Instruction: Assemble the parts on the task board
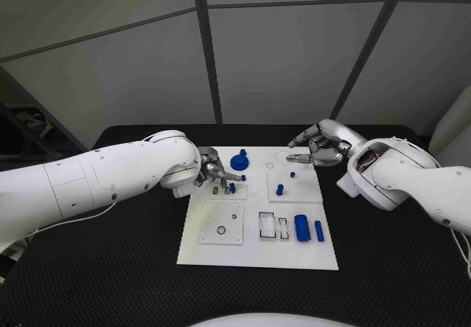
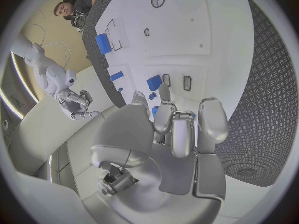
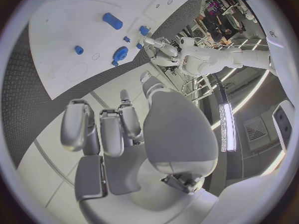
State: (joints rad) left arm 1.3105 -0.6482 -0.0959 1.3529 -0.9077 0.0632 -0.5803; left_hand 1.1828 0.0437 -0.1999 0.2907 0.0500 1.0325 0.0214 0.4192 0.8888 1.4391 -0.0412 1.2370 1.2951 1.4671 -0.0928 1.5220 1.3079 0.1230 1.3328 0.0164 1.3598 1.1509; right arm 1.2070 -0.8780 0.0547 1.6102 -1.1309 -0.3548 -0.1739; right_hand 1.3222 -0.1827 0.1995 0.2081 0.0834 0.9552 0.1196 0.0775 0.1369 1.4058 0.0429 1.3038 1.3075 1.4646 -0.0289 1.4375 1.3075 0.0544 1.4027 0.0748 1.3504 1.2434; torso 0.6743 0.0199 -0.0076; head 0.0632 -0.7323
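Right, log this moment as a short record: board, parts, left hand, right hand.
board: white task board lying flat in the middle of the black table
parts: blue gear-like piece near the far edge; blue cylinder and slimmer blue bar side by side near the board's right edge; small blue pegs standing mid-board
left hand: left hand low over the board's far left area, fingers reaching down at a small blue part; whether it grips it cannot be told
right hand: right hand above the far right corner, fingers apart, holding nothing

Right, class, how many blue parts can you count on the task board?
7: round part and two small parts by the left hand; two pegs centrally; cylinder and bar nearest. More may hide.
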